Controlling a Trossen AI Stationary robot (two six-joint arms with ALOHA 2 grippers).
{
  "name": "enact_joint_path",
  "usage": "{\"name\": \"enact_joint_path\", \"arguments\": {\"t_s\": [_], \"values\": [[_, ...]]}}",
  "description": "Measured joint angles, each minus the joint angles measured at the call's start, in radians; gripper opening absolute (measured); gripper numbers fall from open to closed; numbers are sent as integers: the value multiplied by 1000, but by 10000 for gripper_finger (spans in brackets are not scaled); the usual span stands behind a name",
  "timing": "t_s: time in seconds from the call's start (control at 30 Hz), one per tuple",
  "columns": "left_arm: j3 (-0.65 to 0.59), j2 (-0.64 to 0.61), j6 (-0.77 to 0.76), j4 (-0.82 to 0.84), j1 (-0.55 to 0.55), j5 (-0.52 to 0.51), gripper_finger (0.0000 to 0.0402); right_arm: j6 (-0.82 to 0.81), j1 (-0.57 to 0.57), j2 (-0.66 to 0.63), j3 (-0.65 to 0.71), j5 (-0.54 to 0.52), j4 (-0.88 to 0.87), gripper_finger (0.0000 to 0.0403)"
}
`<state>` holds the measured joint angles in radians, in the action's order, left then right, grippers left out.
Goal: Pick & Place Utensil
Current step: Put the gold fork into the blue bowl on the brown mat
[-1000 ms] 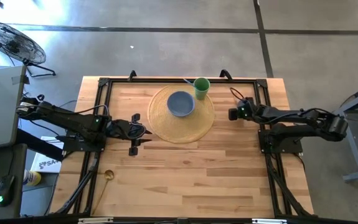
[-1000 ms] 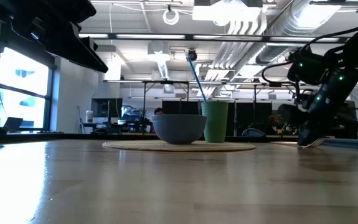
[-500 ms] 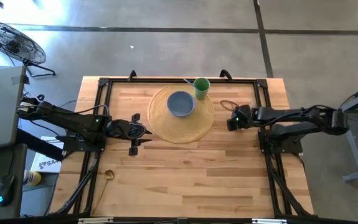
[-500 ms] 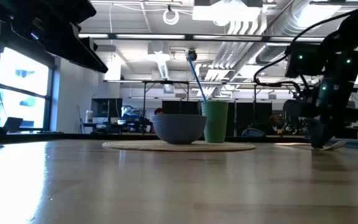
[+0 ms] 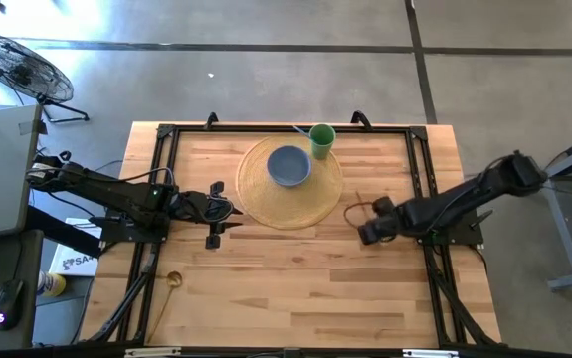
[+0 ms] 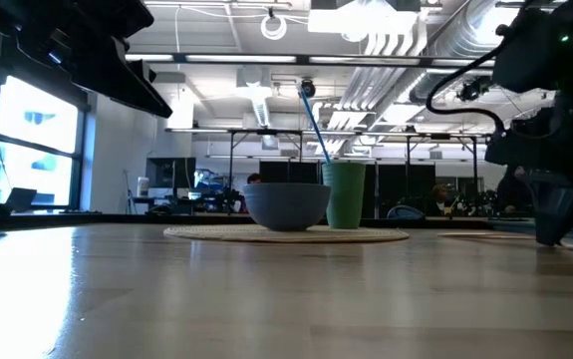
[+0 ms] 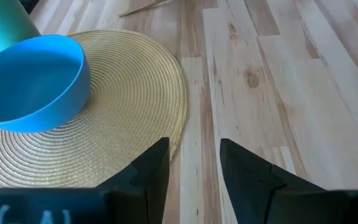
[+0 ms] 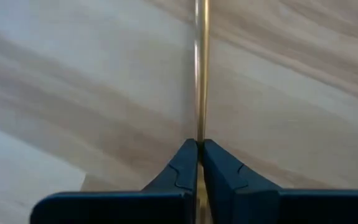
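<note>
Both grippers differ: the right gripper (image 5: 368,233) has moved nearer, pinching a gold utensil (image 8: 201,68); the left gripper (image 5: 228,211) waits unmoved, slightly parted, empty.

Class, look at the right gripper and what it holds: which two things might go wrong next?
1. The right gripper pinches a thin gold utensil edge-on; it may slip or twist.
2. Carried toward the woven mat, it might knock the blue bowl or green cup.

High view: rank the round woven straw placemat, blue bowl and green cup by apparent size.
1. Round woven straw placemat
2. Blue bowl
3. Green cup
All three sit together, so camera distance barely affects this.
</note>
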<state>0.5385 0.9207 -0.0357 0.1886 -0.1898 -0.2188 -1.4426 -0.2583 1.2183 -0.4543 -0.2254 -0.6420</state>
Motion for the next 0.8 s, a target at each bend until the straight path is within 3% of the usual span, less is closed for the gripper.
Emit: {"name": "enact_joint_path", "arguments": {"t_s": [0.2,0.37,0.8], "values": [[0,0,-8,-2,0,0,138,-16,-140,184,-108,-122,15,7],[0,0,-14,1,0,1,138,-16,-190,283,-166,-227,21,21],[0,0,-22,26,0,2,138,-6,-218,331,-112,-455,165,73]]}}
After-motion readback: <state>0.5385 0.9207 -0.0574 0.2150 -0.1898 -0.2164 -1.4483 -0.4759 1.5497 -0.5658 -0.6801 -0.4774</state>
